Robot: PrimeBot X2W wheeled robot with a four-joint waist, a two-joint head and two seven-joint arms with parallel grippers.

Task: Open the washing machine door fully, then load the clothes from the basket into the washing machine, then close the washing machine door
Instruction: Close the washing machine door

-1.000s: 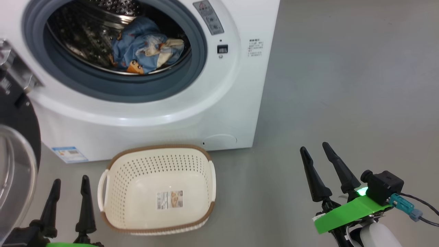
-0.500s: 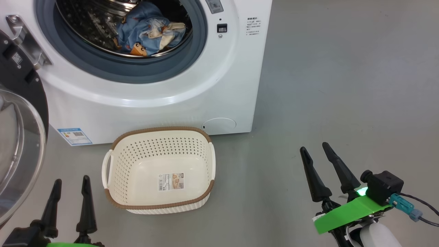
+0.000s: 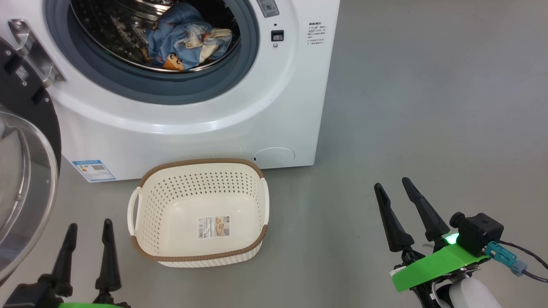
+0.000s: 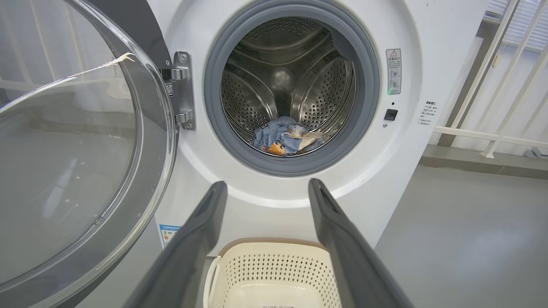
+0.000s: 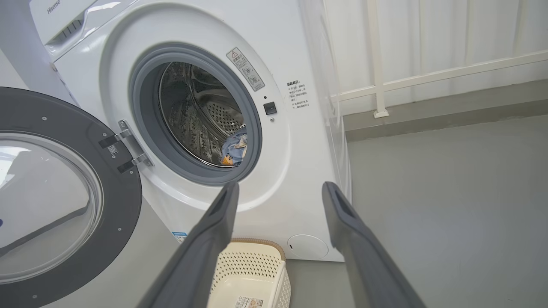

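- The white front-loading washing machine (image 3: 192, 128) stands on the grey floor, its porthole uncovered and the steel drum (image 4: 291, 85) exposed inside the grey-blue gasket.
- The washing machine door (image 5: 120, 201) is swung wide on its hinge to the robot's left, with the clear bowl window facing out. In the head view it sits just above and left of the left gripper's fingers.
- The basket (image 3: 197, 192) stands upright on the floor, just in front of the machine's base. It is just right of the left gripper and well apart from the right one.
- The left gripper (image 3: 89, 223) is spread, gripping nothing, with its fingers pointing toward the machine.
- The right gripper (image 3: 391, 182) is likewise spread and free over bare floor.
- The clothes (image 3: 184, 36) lie bundled at the drum's front bottom, far beyond both sets of fingertips.
- A label sticker (image 3: 214, 226) lies on the basket's floor.
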